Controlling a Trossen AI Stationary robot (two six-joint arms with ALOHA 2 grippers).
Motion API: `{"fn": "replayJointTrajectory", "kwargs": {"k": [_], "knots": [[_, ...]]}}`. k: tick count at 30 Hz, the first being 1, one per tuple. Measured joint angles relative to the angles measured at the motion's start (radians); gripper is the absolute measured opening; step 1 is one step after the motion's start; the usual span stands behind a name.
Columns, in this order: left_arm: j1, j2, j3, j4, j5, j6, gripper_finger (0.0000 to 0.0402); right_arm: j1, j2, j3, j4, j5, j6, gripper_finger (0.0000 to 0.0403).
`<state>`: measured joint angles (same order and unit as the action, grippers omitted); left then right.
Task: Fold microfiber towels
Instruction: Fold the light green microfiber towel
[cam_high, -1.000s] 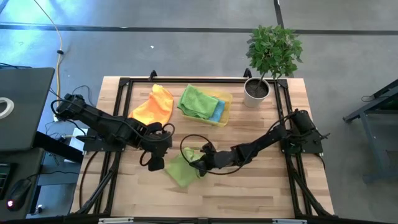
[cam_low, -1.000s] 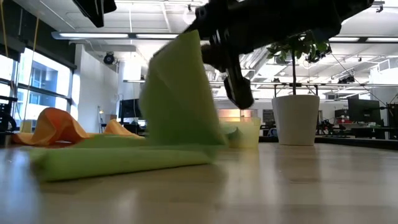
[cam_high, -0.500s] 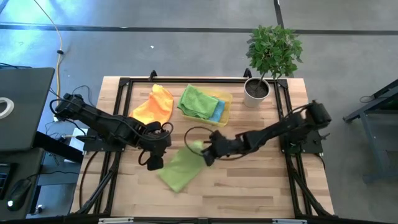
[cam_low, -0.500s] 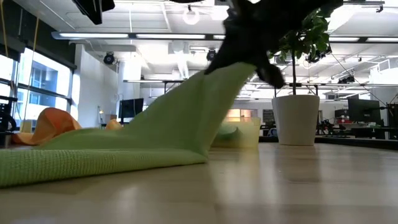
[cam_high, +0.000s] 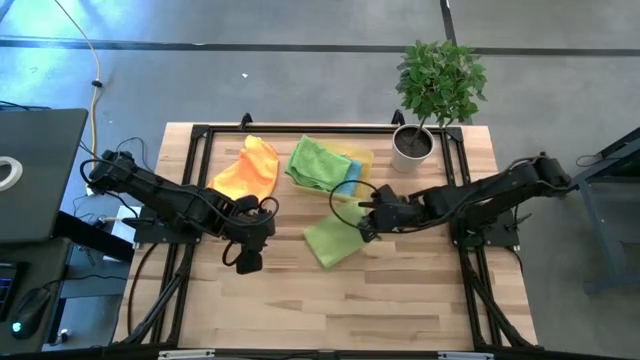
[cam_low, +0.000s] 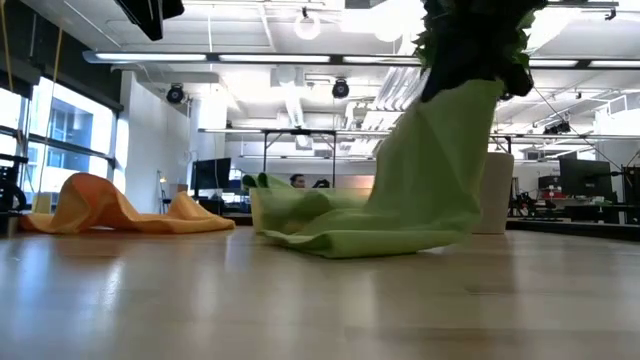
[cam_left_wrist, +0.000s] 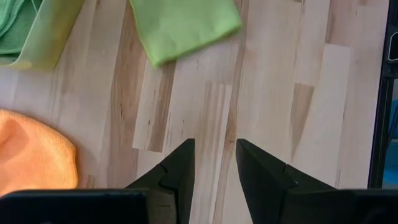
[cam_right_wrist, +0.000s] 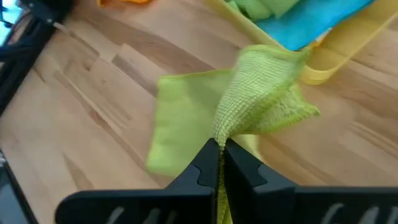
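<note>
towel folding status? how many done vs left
None looks folded. In hand: right gripper is shut on a corner of one light green towel, lifting it off the table. Left: orange towel crumpled, green and blue towels heaped in the yellow tray. Left gripper idles, open.

Light green towel (cam_high: 333, 241), plain, no pattern, pinched between black fingers (cam_right_wrist: 205, 171) of the right gripper (cam_high: 366, 225). Orange towel (cam_high: 248, 170), plain too. Second green towel (cam_high: 318, 163) a shade deeper, lying over a teal blue one (cam_high: 349, 177) (only an edge showing) in a pale yellow tray (cam_high: 362, 160). Pale wood table (cam_high: 400, 300) with darker streaks of grain, framed in black rails (cam_high: 185, 190). Black left gripper (cam_high: 250, 262). White pot (cam_high: 411, 148) with a dark green leafy plant (cam_high: 440, 78). Grey floor (cam_high: 300, 90) crossed by dark lines. Yellow cable (cam_high: 95, 75) at one side.
</note>
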<state>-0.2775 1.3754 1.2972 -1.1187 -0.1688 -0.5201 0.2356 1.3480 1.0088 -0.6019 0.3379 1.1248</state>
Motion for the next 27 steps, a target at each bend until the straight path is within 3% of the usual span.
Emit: {"fn": "replayJointTrajectory", "kwargs": {"k": [10,14,19,27], "knots": [[0.0,0.0,0.0,0.001,-0.001,-0.007,0.0106,0.003,0.133,0.001,0.289,-0.025,0.037,0.0],[0.0,0.0,0.0,0.0,-0.002,-0.024,0.0106,0.002,0.259,0.0,0.307,-0.107,0.092,0.0],[0.0,0.0,0.0,0.0,-0.003,-0.021,0.0106,0.005,0.342,0.0,0.5,-0.161,0.093,0.0],[0.0,0.0,0.0,0.0,-0.022,-0.019,0.0106,0.007,0.36,0.0,0.574,-0.087,0.083,0.0]]}}
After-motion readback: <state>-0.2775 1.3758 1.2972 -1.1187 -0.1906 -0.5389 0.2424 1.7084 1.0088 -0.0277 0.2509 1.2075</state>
